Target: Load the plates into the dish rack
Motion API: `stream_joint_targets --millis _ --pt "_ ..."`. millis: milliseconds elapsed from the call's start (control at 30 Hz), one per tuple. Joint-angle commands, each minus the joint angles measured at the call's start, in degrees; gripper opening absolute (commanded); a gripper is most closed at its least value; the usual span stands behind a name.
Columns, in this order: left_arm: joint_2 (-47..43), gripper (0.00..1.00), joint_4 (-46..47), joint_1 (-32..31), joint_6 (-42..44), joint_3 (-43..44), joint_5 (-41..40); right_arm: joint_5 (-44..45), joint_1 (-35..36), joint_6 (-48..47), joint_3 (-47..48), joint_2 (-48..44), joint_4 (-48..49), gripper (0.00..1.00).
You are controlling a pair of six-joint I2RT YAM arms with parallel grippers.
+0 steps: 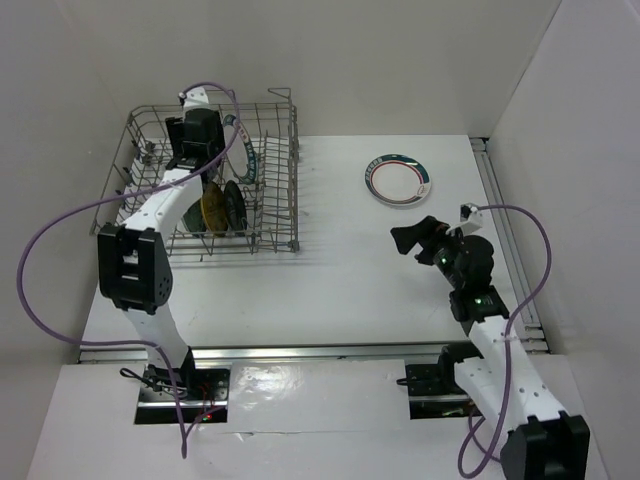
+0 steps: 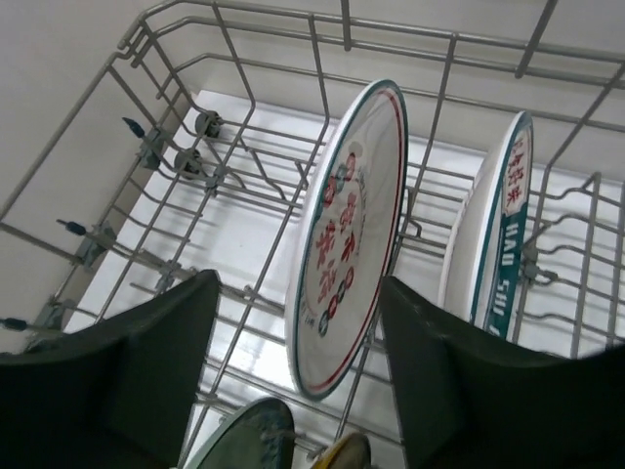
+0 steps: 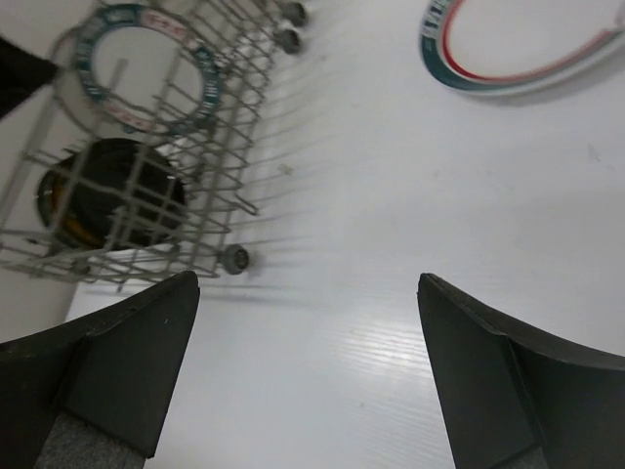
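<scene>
The grey wire dish rack (image 1: 292, 180) stands at the back left. My left gripper (image 1: 200, 150) is open inside it. In the left wrist view its fingers (image 2: 127, 371) flank the lower edge of an upright white plate with red patterns (image 2: 350, 234) without touching it. A blue-lettered white plate (image 2: 503, 225) stands to its right. The rims of a teal plate (image 2: 239, 440) and a yellow plate (image 2: 347, 451) show below. A black plate (image 1: 235, 205) stands by the yellow one (image 1: 213, 207). A green/red-rimmed plate (image 1: 398, 180) lies flat on the table. My right gripper (image 1: 415, 240) is open and empty, near of it.
The right wrist view shows the rack (image 3: 210, 166) at left with its wheel (image 3: 234, 259), and the flat plate's rim (image 3: 527, 59) at top right. White walls close in the table at the back and both sides. A metal rail (image 1: 505, 230) runs along the right edge.
</scene>
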Motion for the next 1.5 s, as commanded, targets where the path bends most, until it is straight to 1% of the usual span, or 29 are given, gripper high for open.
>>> stream_joint_targets --millis 0,33,67,100,133,167,200,267,300,333,367,400,433,467,500,567,600,667,700,767,800,900,1000,1067,1200,1333,1367,1467 --pt "-10.0 0.86 -5.12 -0.04 -6.79 3.55 1.3 9.16 0.4 -0.18 0.12 4.83 2.35 1.0" --pt "-11.94 0.9 -6.99 -0.74 -8.12 3.55 1.91 10.41 -0.12 0.36 0.12 8.42 4.54 1.0" --pt "-16.13 0.91 -8.66 -0.75 -9.35 3.55 2.53 10.94 -1.52 0.97 -0.58 10.54 6.65 1.0" --pt "-18.35 0.93 -10.42 -1.62 -11.02 3.55 5.14 10.16 -2.67 1.76 -1.11 12.82 8.85 1.0" --pt "-20.72 1.0 -11.74 -2.15 -11.9 2.68 6.13 9.2 -4.16 2.9 -1.11 15.46 11.13 1.0" --pt "-25.88 1.0 -13.06 -2.68 -13.83 0.41 9.44 6.66 -6.96 4.57 -1.12 20.97 15.59 1.0" --pt "-28.45 1.0 -14.03 -2.68 -15.24 -0.65 11.56 6.03 -8.12 5.11 -1.12 23.63 17.73 1.0" --pt "-33.55 1.0 -15.61 -4.0 -16.22 -3.11 16.05 6.02 -8.74 6.42 -1.12 30.38 23.34 1.0" --pt "-36.1 1.0 -17.36 -4.0 -17.09 -4.52 17.11 6.63 -9.44 6.43 -0.59 32.34 24.33 1.0" --pt "-41.35 1.0 -17.99 -4.87 -18.75 -7.49 19.99 8.03 -9.45 6.95 0.63 34.19 25.56 0.99" --pt "-43.92 1.0 -17.99 -5.49 -18.77 -9.17 21.85 9.44 -9.45 6.96 1.34 37.77 26.27 0.98" --pt "-46.04 1.0 -18.69 -5.5 -19.38 -11.71 23.0 10.58 -9.45 7.74 1.95 39.46 27.23 0.98" --pt "-47.97 1.0 -18.69 -6.19 -19.38 -12.61 26.32 11.81 -9.45 7.75 2.74 41.39 27.76 0.98" --pt "-51.04 1.0 -19.3 -6.2 -19.38 -13.49 27.66 11.82 -9.45 7.75 5.45 43.24 27.77 0.98" --pt "-52.37 1.0 -19.83 -6.9 -19.38 -14.11 28.89 11.82 -9.97 7.75 6.78 47.09 27.77 0.98" --pt "-55.79 1.0 -19.84 -7.43 -19.38 -16.48 33.09 11.82 -10.5 8.27 10.29 52.28 28.29 0.98" --pt "-57.12 1.0 -19.84 -7.43 -19.38 -17.53 33.64 11.82 -11.11 9.06 11.27 53.88 28.29 0.98" --pt "-59.75 1.0 -16.69 -7.43 -19.38 -21.47 35.74 11.22 -11.91 11.42 13.98 57.22 29.6 0.98" --pt "-62.2 1.0 -15.54 -7.43 -19.38 -22.97 35.76 11.21 -12.6 12.05 15.31 60.97 30.13 0.98" --pt "-63.89 1.0 -13.95 -7.43 -19.38 -26.23 37.07 10.68 -12.61 12.58 19.87 64.51 29.35 0.98" --pt "-63.9 1.0 -13.95 -6.91 -19.38 -26.24 37.07 10.68 -12.61 12.58 21.2 67.4 27.87 0.98" --pt "-63.12 1.0 -15.26 -6.9 -18.16 -25.63 37.07 10.16 -13.75 13.28 26.03 71.98 26.28 0.98" --pt "-63.11 1.0 -15.79 -6.38 -18.15 -25.63 36.55 9.46 -14.28 13.28 30.42 74.63 24.78 0.98" --pt "-63.81 1.0 -15.19 -6.38 -18.15 -26.15 35.93 9.45 -14.28 13.9 32.45 77.26 22.15 0.98" --pt "-65.04 1.0 -15.18 -5.33 -18.15 -26.15 35.4 7.17 -14.81 13.9 37.19 82.18 19.86 0.98" --pt "-65.04 1.0 -15.18 -4.18 -18.15 -26.15 36.02 6.55 -14.81 13.9 39.66 85.0 17.23 0.95" --pt "-65.04 1.0 -15.18 -4.18 -18.15 -26.15 36.02 6.55 -14.81 13.9 40.36 85.53 15.92 0.92" --pt "-65.04 1.0 -15.18 -3.56 -18.68 -26.15 36.55 7.69 -14.81 13.9 40.9 86.85 14.85 0.88"
